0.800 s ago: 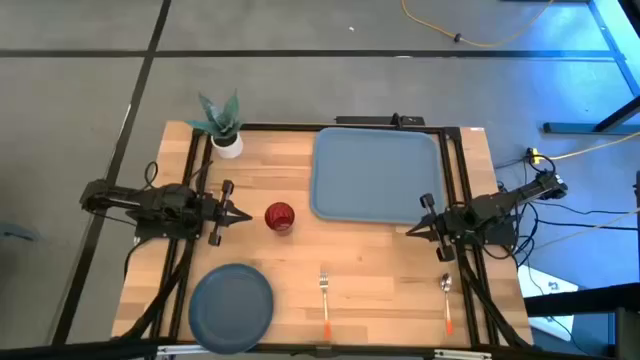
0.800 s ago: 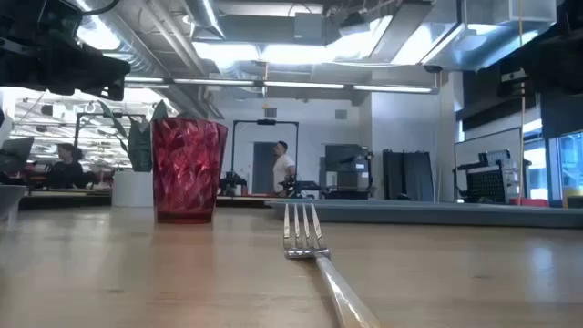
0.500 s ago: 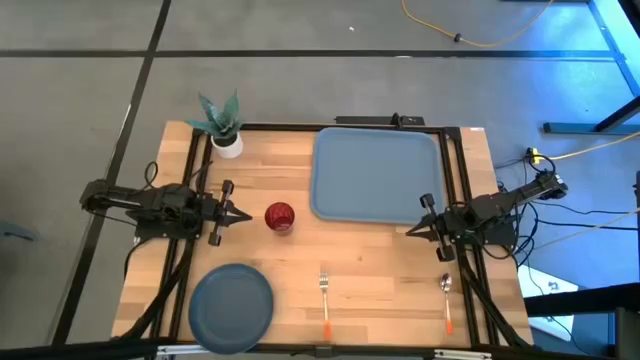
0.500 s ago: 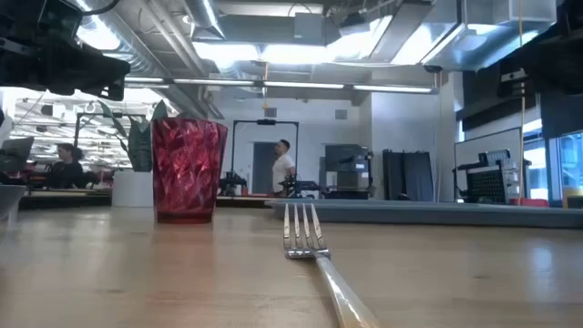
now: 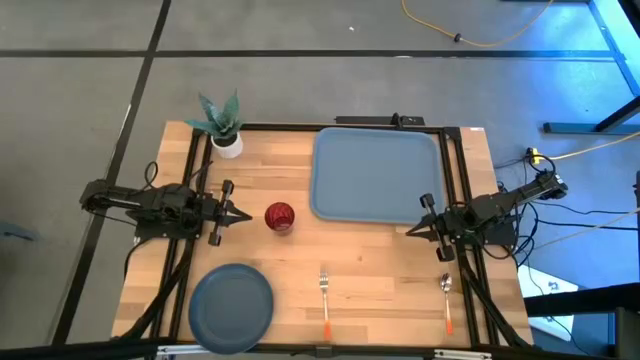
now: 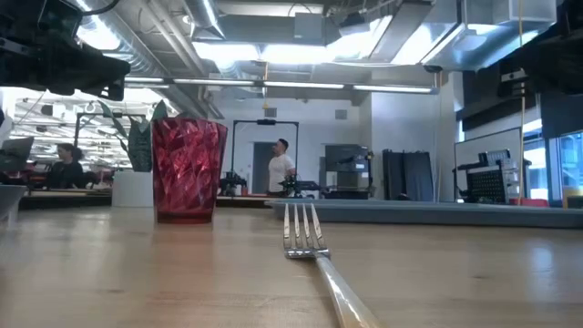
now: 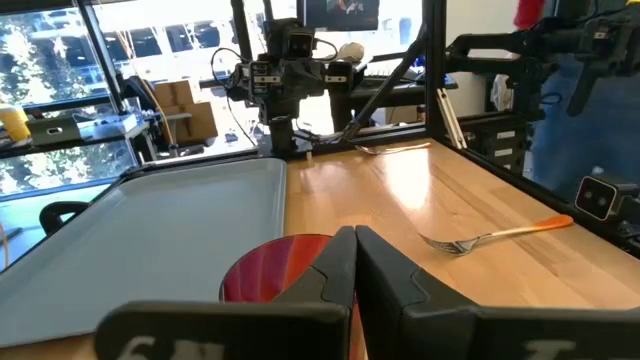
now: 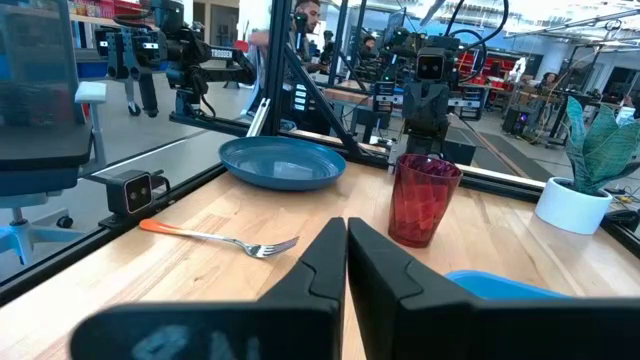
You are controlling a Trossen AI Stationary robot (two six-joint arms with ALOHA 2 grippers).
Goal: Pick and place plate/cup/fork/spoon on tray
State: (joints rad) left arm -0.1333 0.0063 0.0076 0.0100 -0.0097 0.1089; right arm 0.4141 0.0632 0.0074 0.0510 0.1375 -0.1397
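Observation:
The slate-blue plate [image 5: 231, 303] lies flat at the table's near left. The dark-red cup [image 5: 279, 217] stands upright left of the light-blue tray [image 5: 375, 172], which lies at the far right. The fork [image 5: 324, 296] lies near the front edge at the middle, the spoon [image 5: 447, 300] at the near right. My left gripper [image 5: 243, 215] is shut and empty, just left of the cup, apart from it. My right gripper [image 5: 413, 229] is shut and empty at the tray's near right corner.
A white pot with a green plant [image 5: 224, 128] stands at the far left corner. Black frame rails [image 5: 192, 170] run along the table's left, right and far edges. Bare wood lies between the cup, the fork and the tray.

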